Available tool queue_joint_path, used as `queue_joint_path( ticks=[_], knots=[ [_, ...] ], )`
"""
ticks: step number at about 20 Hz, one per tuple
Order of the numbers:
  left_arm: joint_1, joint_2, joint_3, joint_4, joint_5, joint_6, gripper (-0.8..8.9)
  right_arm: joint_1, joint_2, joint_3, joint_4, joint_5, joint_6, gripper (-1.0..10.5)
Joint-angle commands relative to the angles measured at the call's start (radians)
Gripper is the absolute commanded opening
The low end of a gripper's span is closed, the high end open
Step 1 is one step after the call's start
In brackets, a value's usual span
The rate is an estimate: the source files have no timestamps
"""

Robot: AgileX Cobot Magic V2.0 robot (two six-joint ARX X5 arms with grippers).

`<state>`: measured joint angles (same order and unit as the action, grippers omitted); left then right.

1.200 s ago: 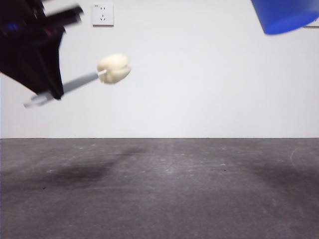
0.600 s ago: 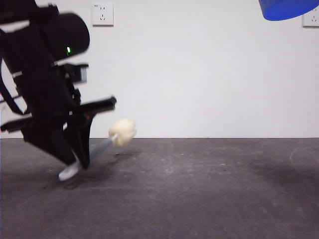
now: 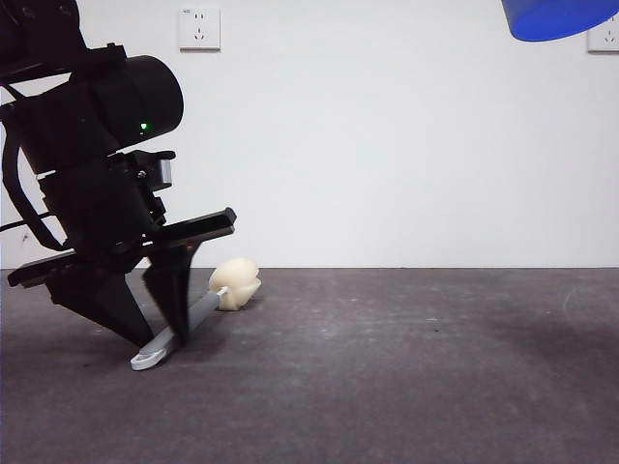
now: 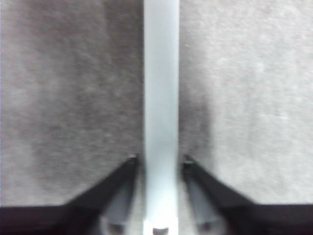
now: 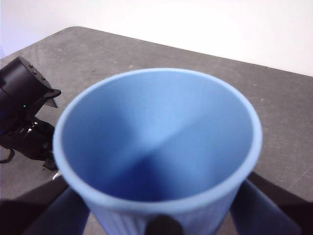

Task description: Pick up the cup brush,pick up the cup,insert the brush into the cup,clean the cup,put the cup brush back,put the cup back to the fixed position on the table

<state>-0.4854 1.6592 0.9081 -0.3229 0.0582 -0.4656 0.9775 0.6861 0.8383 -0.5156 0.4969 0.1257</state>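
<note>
The cup brush [image 3: 198, 311] lies low at the left of the dark grey surface [image 3: 406, 367], its white tip end touching down and its cream-yellow sponge head [image 3: 235, 283] resting on or just above the surface farther back, with the left tool [image 3: 160, 324] releasing the grey handle. The risk here, as a judgement, is twofold: if the tool presses lower, the tilted handle could lever against the surface and skid or flick out; as it lets go while the handle is tilted, the brush may roll or bounce away from its place. In the left wrist view the two black jaws sit close on either side of the pale handle [image 4: 160, 117], narrowly parted and apparently releasing it, with the surface blurred just behind.

High at the upper right, the blue cup [image 3: 563, 17] is held well clear of the surface by the right tool [image 5: 164, 226]. In the right wrist view its open mouth faces the camera, the interior empty, and the jaws clasp its ribbed wall from both sides below the rim. A loose hold there could, in turn, let the tapered cup slip downward. The brush appears nearly returned; the cup has yet to go back to its spot.
</note>
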Motion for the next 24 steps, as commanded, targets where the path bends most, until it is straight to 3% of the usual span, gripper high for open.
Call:
queue_joint_path(
  ticks=[1,6,9,13,18,24],
  knots=[
    [0.001,0.013,-0.002,-0.018,0.007,-0.004,3.47,0.000,0.001,0.003,0.012,-0.002,0.016,-0.2],
    [0.001,-0.055,-0.002,-0.075,0.030,0.050,3.47,-0.009,0.052,0.002,0.077,-0.002,0.009,-0.2],
    [0.001,-0.175,-0.002,-0.127,0.051,0.090,3.47,-0.061,0.151,-0.015,0.211,-0.001,-0.058,-0.2],
    [0.001,-0.404,-0.002,-0.217,0.097,0.157,3.47,-0.216,0.290,-0.082,0.397,-0.168,-0.056,-0.2],
    [0.001,-0.696,-0.002,-0.299,0.107,0.167,3.47,-0.391,0.481,-0.187,0.709,-0.353,-0.060,-0.2],
    [0.001,-0.840,-0.002,-0.362,0.102,0.181,3.47,-0.491,0.746,-0.265,1.060,-0.444,-0.085,-0.2]
  ],
)
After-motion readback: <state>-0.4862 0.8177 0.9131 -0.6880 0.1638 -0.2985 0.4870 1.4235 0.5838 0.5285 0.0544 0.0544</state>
